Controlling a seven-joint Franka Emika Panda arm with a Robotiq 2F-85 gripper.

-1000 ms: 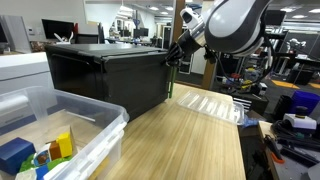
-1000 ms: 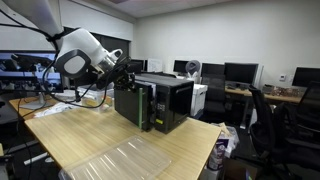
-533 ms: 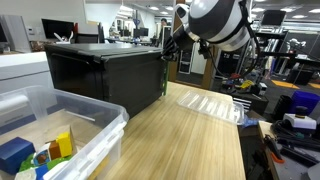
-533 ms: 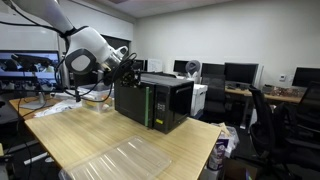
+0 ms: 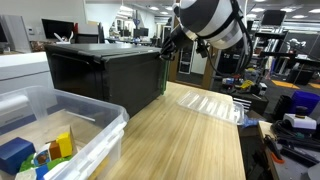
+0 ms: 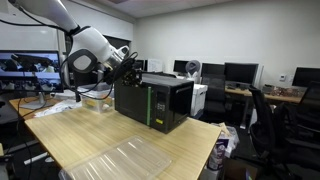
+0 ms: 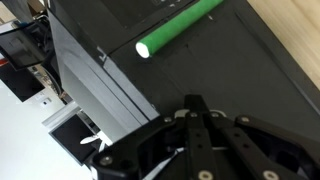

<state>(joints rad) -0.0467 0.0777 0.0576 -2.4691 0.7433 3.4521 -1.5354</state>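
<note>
In both exterior views the gripper (image 5: pixel 166 52) hovers by the top corner of the box (image 5: pixel 105 78), which stands at the far edge of the table (image 5: pixel 190 140). In the wrist view the fingers (image 7: pixel 206 122) are pressed together and empty, near the handle (image 7: pixel 180 27). The step looks like the end of pushing the box's door shut; the next move calls for parting the fingers and backing away from the closed door.

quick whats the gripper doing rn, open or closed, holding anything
Gripper: closed, fingers together, nothing between them, close to the black box.
</note>
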